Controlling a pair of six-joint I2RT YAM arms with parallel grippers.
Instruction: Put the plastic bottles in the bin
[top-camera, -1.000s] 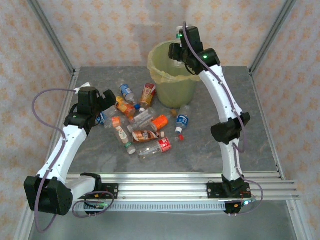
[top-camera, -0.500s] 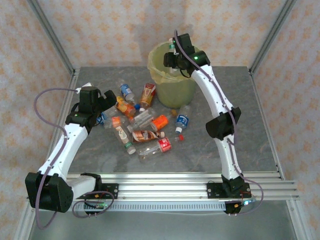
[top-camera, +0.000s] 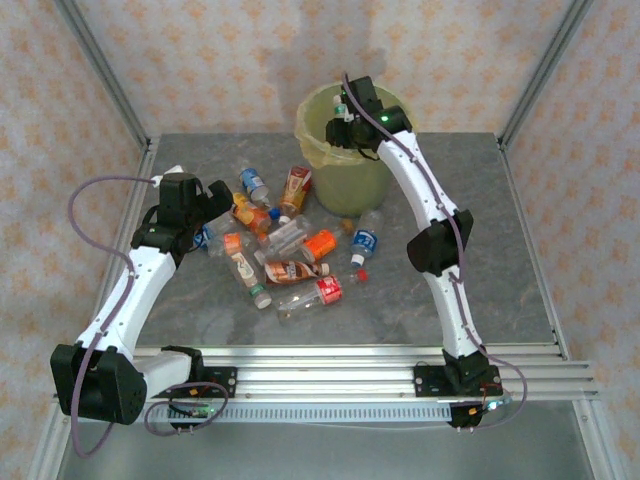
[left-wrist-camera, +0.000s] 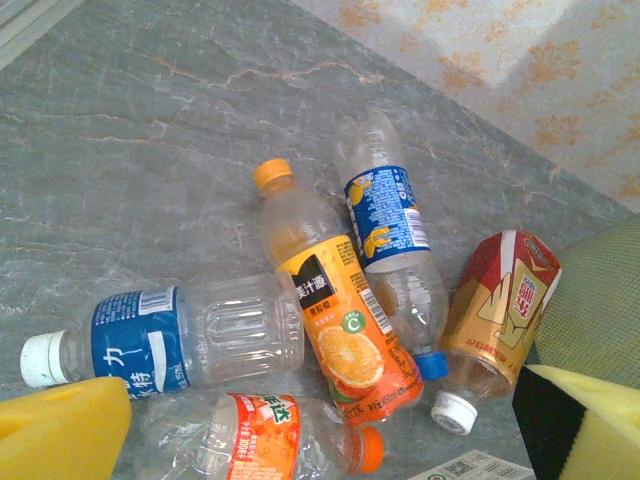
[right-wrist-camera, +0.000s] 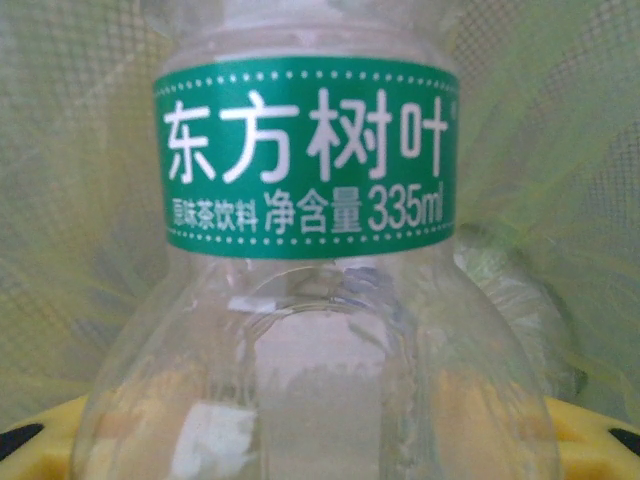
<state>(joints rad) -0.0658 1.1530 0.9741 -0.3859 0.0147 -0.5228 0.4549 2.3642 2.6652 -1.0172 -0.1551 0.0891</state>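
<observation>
Left gripper (top-camera: 218, 222) unchanged from a second ago: near-left of the bin (top-camera: 330, 170), fingers spread wide, nothing between them, above the plastic bottles (top-camera: 300, 272) lying on the table (top-camera: 500, 250) in front of the bin. Right gripper (top-camera: 345, 112) has come down from above the bin's mouth into it, jaws half closed, pinching one green-labelled bottle (right-wrist-camera: 305, 160). Count: 1 bin, 1 bottle held, 5 bottles in left wrist view; whole pile roughly ten, tangled, exact count unsure
</observation>
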